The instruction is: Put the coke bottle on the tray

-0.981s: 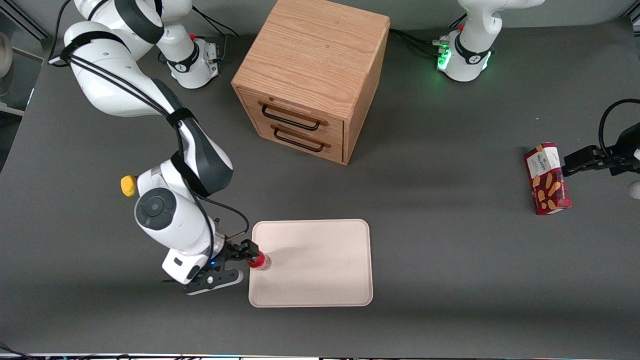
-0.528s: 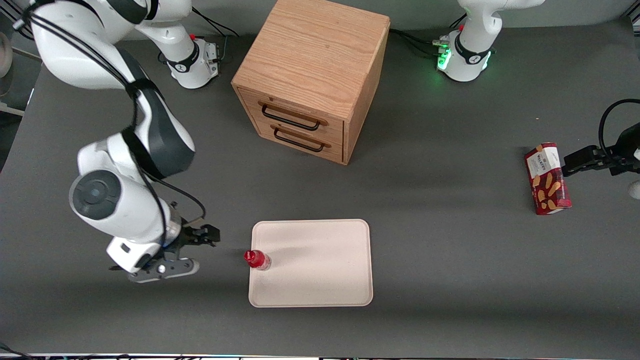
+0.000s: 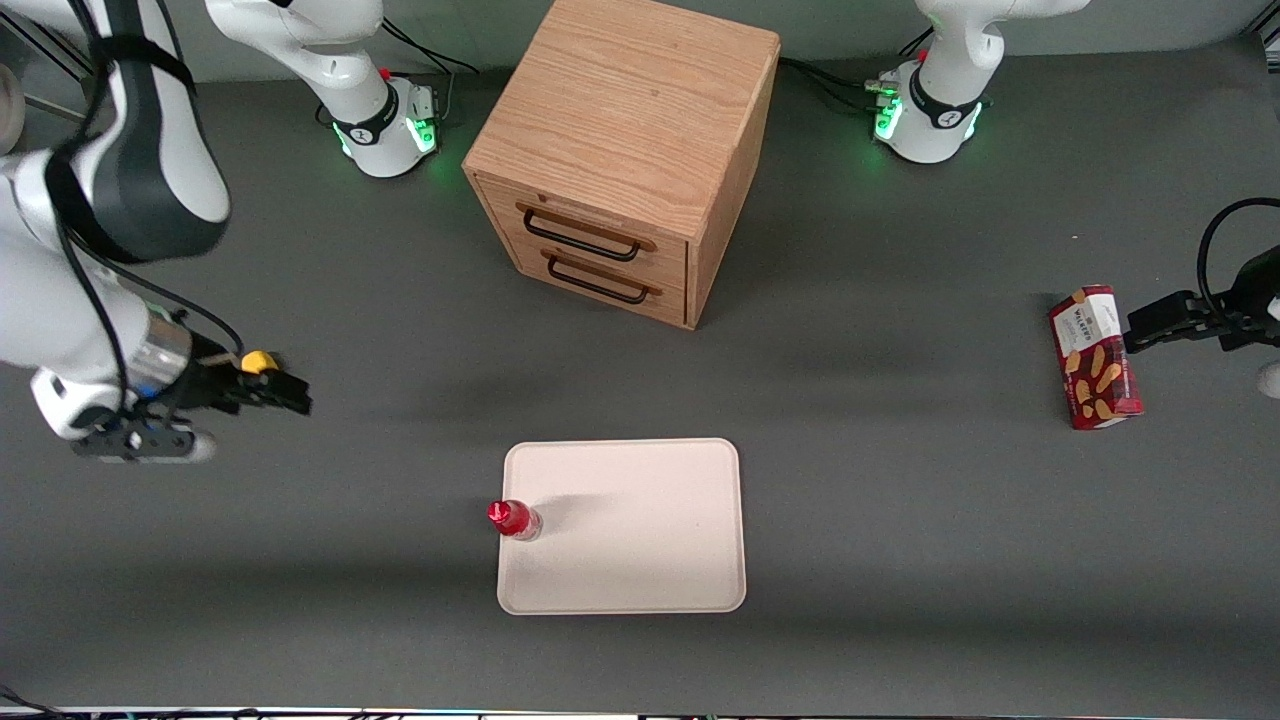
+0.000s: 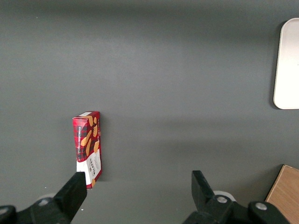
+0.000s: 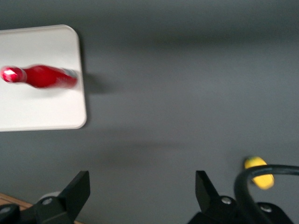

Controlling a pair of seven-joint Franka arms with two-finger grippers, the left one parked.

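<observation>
The bottle (image 3: 514, 519) stands upright on the tray (image 3: 640, 540), just inside the tray's short rim at the working arm's end, with its red cap on top and its clear base on the cream surface. In the right wrist view the bottle (image 5: 39, 77) shows as a slightly blurred red shape near the tray's (image 5: 42, 112) rounded edge, and it throws a short shadow on the dark tabletop (image 5: 187, 93). The gripper (image 3: 285, 392) is well apart from the bottle, toward the working arm's end of the tabletop (image 3: 900, 520) and farther from the front camera than the tray. It holds nothing, and its two fingers (image 5: 79, 189) are spread wide, with only bare grey surface between them. A small yellow piece (image 3: 259, 362) on the tabletop is seen just beside the gripper, and in the wrist view this yellow piece (image 5: 258, 171) appears next to a black cable (image 5: 261, 172). The wooden cabinet (image 3: 630, 150) with two drawers stands farther from the front camera than the tray; both drawers are closed and their dark handles face the camera. A red biscuit box (image 3: 1095, 358) lies toward the parked arm's end of the tabletop, well apart from the tray. In the left wrist view the box (image 4: 87, 149) rests on the grey surface, and one corner of the tray (image 4: 287, 65) is visible at the edge.
</observation>
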